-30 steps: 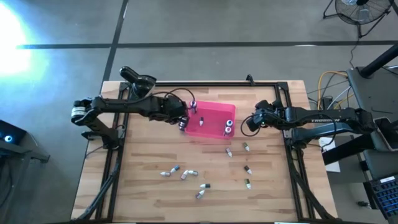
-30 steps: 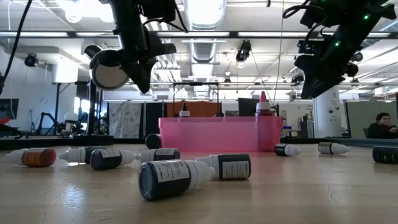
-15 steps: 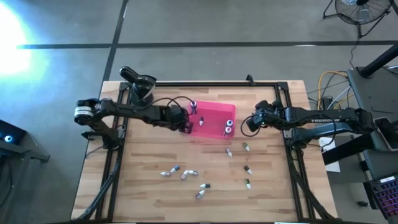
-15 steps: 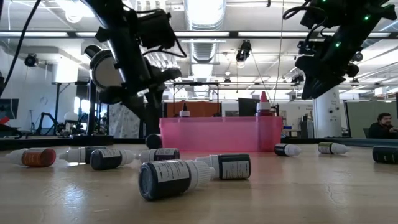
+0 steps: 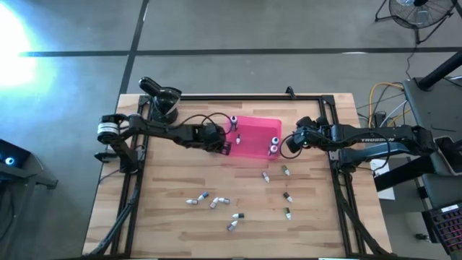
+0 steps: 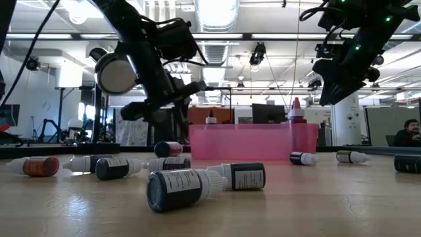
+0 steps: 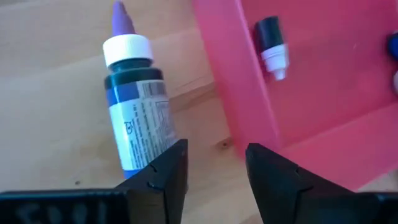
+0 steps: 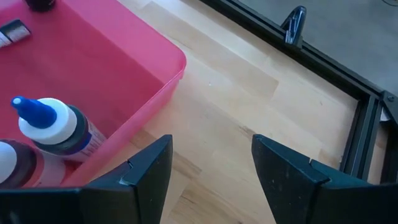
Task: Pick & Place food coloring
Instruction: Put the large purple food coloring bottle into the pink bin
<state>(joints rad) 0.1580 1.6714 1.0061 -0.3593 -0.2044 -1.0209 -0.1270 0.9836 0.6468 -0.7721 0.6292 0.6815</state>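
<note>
Bottle (image 7: pixel 138 118): lying on bench (image 5: pixel 166 217) beside pink tray (image 5: pixel 256 148).
Left claw (image 7: pixel 211 177): hovering open, empty, just off it.
Right claw (image 8: pixel 211 171): waiting open at tray's far end.
Advice: centring fingers over bottle body before closing.

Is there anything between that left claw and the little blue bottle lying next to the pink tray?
Nothing visible. The left claw is open, low at the pink tray's outer wall, and the blue-labelled food coloring bottle lies on bare wood right beside one finger. The tray wall sits on the other side, not between them.
</note>
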